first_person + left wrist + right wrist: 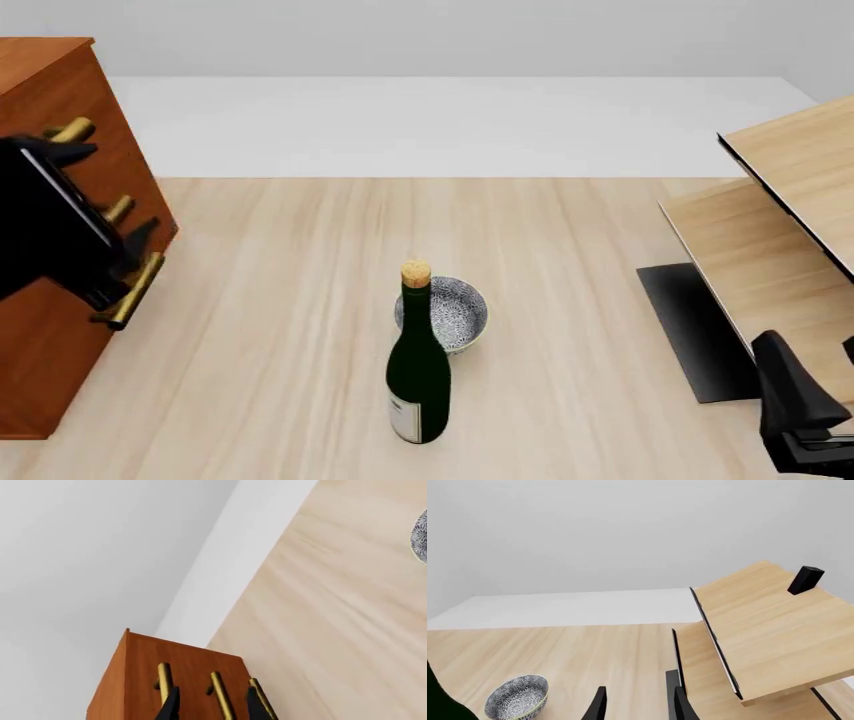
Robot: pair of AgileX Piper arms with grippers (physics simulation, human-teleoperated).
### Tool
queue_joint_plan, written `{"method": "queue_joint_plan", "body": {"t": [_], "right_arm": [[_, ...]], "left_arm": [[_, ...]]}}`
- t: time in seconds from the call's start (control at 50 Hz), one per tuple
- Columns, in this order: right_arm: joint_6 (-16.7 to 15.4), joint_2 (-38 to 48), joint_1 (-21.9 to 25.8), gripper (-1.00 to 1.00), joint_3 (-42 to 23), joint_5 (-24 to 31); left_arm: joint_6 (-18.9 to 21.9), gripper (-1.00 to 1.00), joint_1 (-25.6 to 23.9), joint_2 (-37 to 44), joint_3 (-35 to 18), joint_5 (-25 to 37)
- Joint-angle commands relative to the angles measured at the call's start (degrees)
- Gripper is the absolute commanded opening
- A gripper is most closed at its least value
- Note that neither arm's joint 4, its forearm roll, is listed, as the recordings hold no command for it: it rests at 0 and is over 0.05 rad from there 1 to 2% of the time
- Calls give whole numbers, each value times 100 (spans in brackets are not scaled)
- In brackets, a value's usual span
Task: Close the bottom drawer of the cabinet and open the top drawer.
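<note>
Cabinet (40, 380) sits at the table's (294, 300) left edge, drawer fronts facing the middle of the table.

- Right gripper (638, 704): nearest the camera, low on the right side. Its jaws are parted with nothing between them, well away from the job.
- Wine bottle (418, 370) stands upright mid-table, with the patterned bowl (447, 312) just behind it. Both are well apart from the cabinet.
- Left gripper (212, 707): at the cabinet front, jaws spread and holding nothing. In the left wrist view the fingers straddle the middle of the three brass bars. I can't tell whether they're touching it.
- Bottom drawer (131, 290): lowest handle, nearest the tabletop. The fronts look roughly level in the wrist view, but the arm hides most of the face from the front, so I can't confirm it's fully shut.
- Top drawer (74, 130): highest handle, not visibly pulled out.
- Pale wooden shelf (787, 170) on the far right is not involved.

Risks, as I judge them:
- Wrong drawer. Clamping where the fingers sit now would probably grab the middle bar.
- A pinch that's shallow or off-centre on the thin bar could slip off during the pull.
- The chest is tall, so pulling high up could tilt or drag it, especially if the pull isn't straight out.
- Bottom drawer left slightly open if the push stops early.
</note>
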Motion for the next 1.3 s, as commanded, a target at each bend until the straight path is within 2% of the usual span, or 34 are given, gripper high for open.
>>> {"method": "queue_joint_plan", "body": {"t": [0.02,0.08,0.1,0.12,0.14,0.16,0.24,0.28,0.32,0.34,0.4,0.6,0.7,0.74,0.76,0.96,1.3], "right_arm": [[1,0,6,100,0,-2],[0,0,6,100,0,0],[-4,0,3,100,0,1],[-4,0,3,100,0,1],[-3,0,0,100,0,3],[-7,0,-1,100,0,1],[-7,0,-1,100,0,1],[-5,0,-5,100,0,1],[-2,0,-6,100,0,0],[-3,0,-9,100,0,1],[-3,0,-12,100,0,2],[19,0,-44,100,1,-9],[24,0,-58,100,1,-12],[31,0,-57,100,1,-11],[34,0,-59,100,1,-12],[42,-1,-116,100,1,-26],[-143,0,-71,100,-3,5]], "left_arm": [[410,100,453,-220,116,3],[490,100,518,-239,170,-27],[994,100,807,-428,544,-370],[994,100,807,-428,549,-376],[720,100,764,-347,276,-157],[870,100,822,-382,365,-239],[856,100,891,-328,286,-231],[1111,100,1107,-398,487,-457],[976,100,1046,-338,375,-360],[1149,100,1148,-386,520,-485],[1068,100,1154,-356,423,-407],[1182,100,1371,-259,532,-637],[1505,100,1593,-183,774,-1057],[1419,100,1545,-149,700,-996],[1588,100,1590,-139,840,-1162],[1628,100,1752,20,795,-1344],[1735,100,1841,545,671,-1825]]}}
